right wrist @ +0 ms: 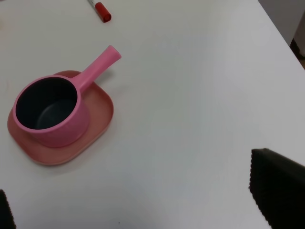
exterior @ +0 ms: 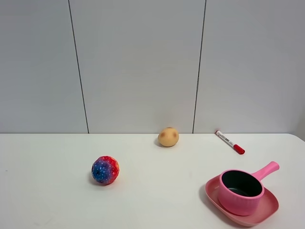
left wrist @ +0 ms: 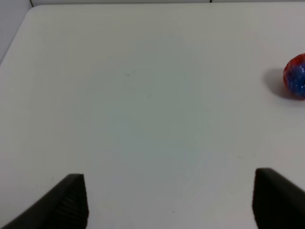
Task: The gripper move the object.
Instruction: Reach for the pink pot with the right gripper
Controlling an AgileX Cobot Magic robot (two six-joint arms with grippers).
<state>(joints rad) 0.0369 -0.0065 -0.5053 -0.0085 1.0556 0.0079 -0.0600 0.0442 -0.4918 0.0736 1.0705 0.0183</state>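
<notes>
The pink toy saucepan (exterior: 240, 192) has a dark inside and stands upright on a flat pink plate (exterior: 268, 211) at the front right of the white table. Its handle points to the back right. No arm or gripper shows in the exterior view. In the right wrist view the saucepan (right wrist: 52, 113) sits on the plate (right wrist: 99, 119), well ahead of my right gripper (right wrist: 131, 176), which is open and empty. My left gripper (left wrist: 169, 177) is open and empty above bare table, far from the saucepan.
A multicoloured ball (exterior: 105, 170) lies left of centre and also shows in the left wrist view (left wrist: 295, 76). A tan ball (exterior: 168, 137) and a red-capped marker (exterior: 229, 141) lie near the back wall. The table's right edge (right wrist: 281, 36) is well away from the plate.
</notes>
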